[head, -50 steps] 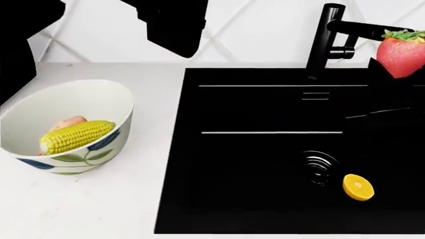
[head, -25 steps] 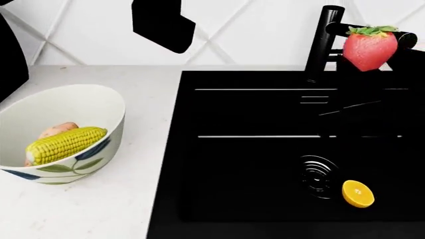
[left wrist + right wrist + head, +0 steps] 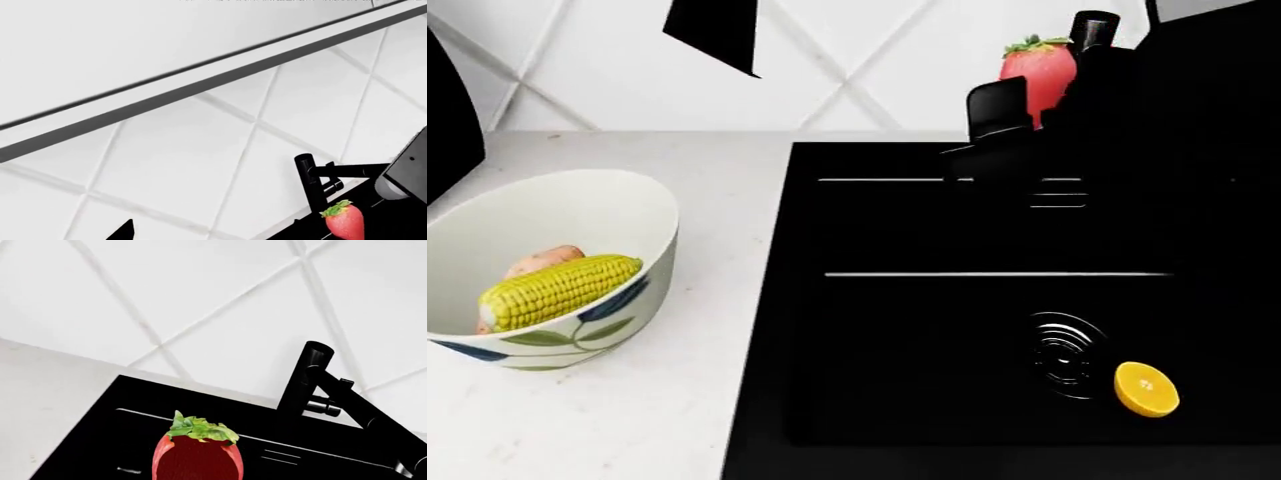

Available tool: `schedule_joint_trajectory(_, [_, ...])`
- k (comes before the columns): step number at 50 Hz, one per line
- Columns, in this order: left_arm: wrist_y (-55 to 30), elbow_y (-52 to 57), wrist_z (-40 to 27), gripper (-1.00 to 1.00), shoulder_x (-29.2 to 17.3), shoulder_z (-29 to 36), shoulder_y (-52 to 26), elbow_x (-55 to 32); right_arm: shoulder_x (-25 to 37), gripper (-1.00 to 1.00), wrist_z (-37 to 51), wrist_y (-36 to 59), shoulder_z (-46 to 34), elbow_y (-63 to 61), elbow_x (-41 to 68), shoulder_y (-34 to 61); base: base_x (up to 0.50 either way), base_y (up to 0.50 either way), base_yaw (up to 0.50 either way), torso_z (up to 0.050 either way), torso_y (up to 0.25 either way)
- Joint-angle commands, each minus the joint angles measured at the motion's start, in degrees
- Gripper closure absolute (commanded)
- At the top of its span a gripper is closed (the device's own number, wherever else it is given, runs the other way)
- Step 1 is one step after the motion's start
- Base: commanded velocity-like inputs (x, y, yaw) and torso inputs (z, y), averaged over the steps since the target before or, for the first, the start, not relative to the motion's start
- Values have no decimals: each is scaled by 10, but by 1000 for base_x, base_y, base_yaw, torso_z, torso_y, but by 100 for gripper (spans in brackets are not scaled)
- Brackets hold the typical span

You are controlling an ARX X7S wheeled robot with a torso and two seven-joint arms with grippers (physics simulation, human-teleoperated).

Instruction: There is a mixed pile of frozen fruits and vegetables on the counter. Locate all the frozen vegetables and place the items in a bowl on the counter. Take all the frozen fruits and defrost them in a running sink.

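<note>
A red strawberry (image 3: 1038, 72) with a green top hangs above the back edge of the black sink (image 3: 961, 340), just left of the black tap (image 3: 1093, 28). My right gripper (image 3: 1034, 100) is shut on it; the berry (image 3: 197, 457) fills the near part of the right wrist view. A halved citrus (image 3: 1146, 389) lies in the basin beside the ringed drain (image 3: 1065, 352). The white bowl (image 3: 627, 205) stands on the counter (image 3: 601, 420) and holds the corn cob (image 3: 558, 290) and the sweet potato (image 3: 541, 262). My left gripper (image 3: 714, 32) hangs high against the wall, open and empty.
A white tiled wall (image 3: 868, 60) with diagonal joints rises behind the counter and sink. The tap's spout (image 3: 360, 412) reaches out over the basin close to the held strawberry. My dark right arm (image 3: 1214, 120) covers the sink's far right corner.
My right gripper has carried the strawberry leftward, from right of the tap to just left of it. The left gripper has risen toward the view's top edge.
</note>
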Motion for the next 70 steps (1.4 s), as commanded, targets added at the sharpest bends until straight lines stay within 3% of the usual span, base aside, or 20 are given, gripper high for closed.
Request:
schedule_joint_trajectory(1, [-6,-3,-8,-100,0,-5,-6,-10,-60,100,8,12,-40,86,13,-21,0,0,0,0,0])
schedule_joint_trajectory(9, [-12,-3,-14,-100,-5,-9,-8,-18,-88,100,35,42,-97,138,52,-43,0,0,0,0,0])
schedule_joint_trajectory(70, [-29,-6,-42,-100,-4,-28,-2,-40,-153,100,-22,28,-221,268,12,-225,0,0,0,0,0])
